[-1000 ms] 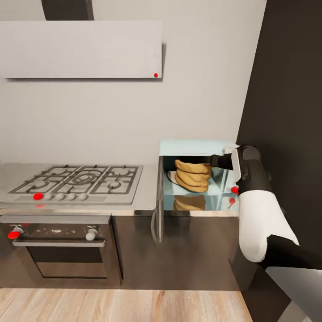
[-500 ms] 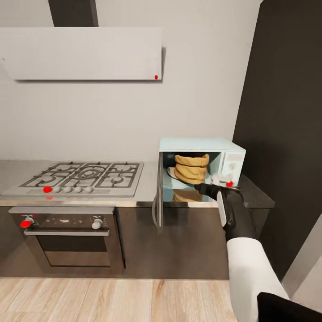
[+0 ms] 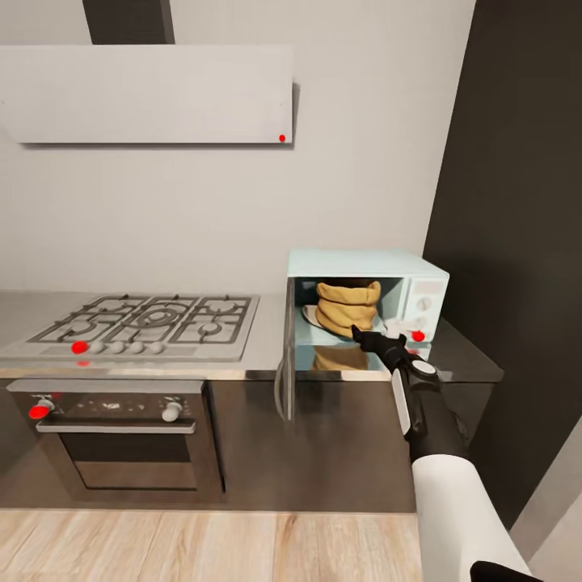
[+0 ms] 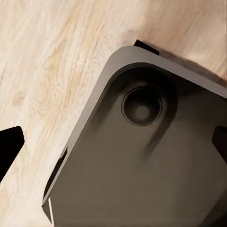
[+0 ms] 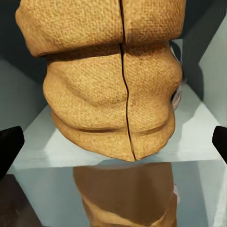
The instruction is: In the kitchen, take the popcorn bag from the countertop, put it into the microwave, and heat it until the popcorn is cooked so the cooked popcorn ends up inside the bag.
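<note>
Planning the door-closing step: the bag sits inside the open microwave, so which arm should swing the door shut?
The right, probably: its hand hangs open at the pale mint-blue microwave mouth, before the tan crumpled popcorn bag, near the open door. The left wrist camera faces floor.

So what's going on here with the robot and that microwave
The popcorn bag already sits inside the microwave, whose door hangs wide open at the left of the cavity. The right gripper is just outside the opening, in front of the bag, with its fingers spread and nothing between them. The door is not yet closed and heating looks not yet started. The left wrist camera looks down at the wood floor.
</note>
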`<state>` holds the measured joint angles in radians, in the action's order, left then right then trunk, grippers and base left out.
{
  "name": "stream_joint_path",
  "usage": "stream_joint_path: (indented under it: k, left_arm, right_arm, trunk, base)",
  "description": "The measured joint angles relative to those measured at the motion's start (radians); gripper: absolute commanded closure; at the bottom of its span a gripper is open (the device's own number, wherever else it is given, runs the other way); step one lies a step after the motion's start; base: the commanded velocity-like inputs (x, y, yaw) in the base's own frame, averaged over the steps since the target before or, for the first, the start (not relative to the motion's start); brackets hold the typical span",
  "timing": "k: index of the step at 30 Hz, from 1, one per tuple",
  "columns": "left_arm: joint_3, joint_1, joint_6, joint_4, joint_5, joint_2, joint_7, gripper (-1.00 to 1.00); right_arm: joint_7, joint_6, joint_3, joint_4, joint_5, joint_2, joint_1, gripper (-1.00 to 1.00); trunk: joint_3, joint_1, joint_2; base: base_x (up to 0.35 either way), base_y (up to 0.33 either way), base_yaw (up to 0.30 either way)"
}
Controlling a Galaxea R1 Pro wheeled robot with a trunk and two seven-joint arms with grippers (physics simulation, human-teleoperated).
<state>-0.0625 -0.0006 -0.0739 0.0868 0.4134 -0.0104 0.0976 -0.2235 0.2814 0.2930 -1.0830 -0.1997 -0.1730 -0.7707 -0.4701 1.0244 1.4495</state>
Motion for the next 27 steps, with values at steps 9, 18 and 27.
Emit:
stream_joint_path:
  k: [9, 18, 27]
  left_arm:
    - [0.000, 0.000, 0.000, 0.000, -0.001, 0.001, -0.001, -1.00]
    - [0.000, 0.000, 0.000, 0.001, -0.001, 0.002, -0.001, -1.00]
    - [0.000, 0.000, 0.000, 0.001, -0.001, -0.001, -0.001, -1.00]
  right_arm:
    - [-0.001, -0.001, 0.000, 0.012, -0.001, 0.000, 0.000, -1.00]
    - [-0.003, -0.002, 0.000, 0.023, -0.002, 0.000, 0.000, -1.00]
    - [-0.005, -0.001, 0.000, 0.023, -0.001, 0.000, 0.000, -1.00]
  trunk:
    - [0.000, 0.000, 0.000]
    - [0.000, 0.001, 0.000]
    - [0.000, 0.000, 0.000]
  base:
    - [0.322, 0.000, 0.000]
    - [0.169, 0.000, 0.000]
    - [0.227, 0.000, 0.000]
